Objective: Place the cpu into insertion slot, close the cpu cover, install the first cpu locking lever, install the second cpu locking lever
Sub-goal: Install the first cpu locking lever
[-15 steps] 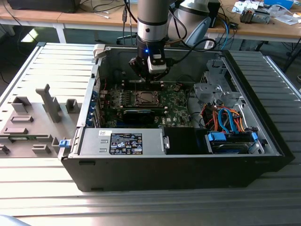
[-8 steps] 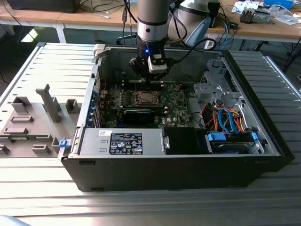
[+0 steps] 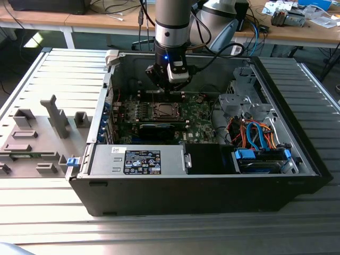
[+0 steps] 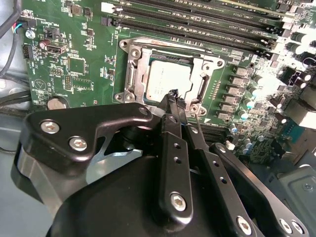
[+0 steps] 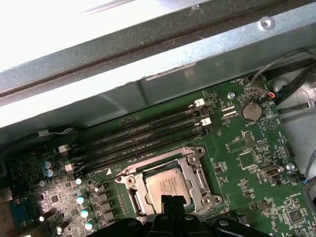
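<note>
Exterior view looks down from afar into the open case; both wrist views closely share the insertion slot.

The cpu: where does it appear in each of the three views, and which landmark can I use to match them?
Exterior view: the cpu sits mid-motherboard, below the gripper.
Second wrist view: it lies inside the cpu cover, just beyond the gripper.
First wrist view: it lies in the cover, just beyond the gripper.
Shared landmark: the memory slots beside the socket.
</note>
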Tool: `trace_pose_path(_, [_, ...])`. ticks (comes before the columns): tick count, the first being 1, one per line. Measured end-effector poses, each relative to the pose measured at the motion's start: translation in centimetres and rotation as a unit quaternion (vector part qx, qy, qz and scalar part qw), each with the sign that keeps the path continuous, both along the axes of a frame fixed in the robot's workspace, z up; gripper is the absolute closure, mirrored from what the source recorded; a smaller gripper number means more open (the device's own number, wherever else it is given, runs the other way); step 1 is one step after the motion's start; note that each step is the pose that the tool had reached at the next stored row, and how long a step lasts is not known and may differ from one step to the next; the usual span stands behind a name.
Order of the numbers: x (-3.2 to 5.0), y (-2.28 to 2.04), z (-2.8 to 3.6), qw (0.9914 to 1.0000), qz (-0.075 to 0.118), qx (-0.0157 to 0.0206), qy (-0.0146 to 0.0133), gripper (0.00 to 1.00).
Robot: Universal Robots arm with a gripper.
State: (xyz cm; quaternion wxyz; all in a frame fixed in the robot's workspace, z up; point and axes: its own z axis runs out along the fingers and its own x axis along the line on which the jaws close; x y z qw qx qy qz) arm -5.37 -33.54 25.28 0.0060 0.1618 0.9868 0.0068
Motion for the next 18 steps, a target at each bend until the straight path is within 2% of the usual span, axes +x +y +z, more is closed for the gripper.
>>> trace_pose_path(18, [0.00, 0.00, 0.00, 0.99984, 0.018, 0.0000, 0.0000, 0.89])
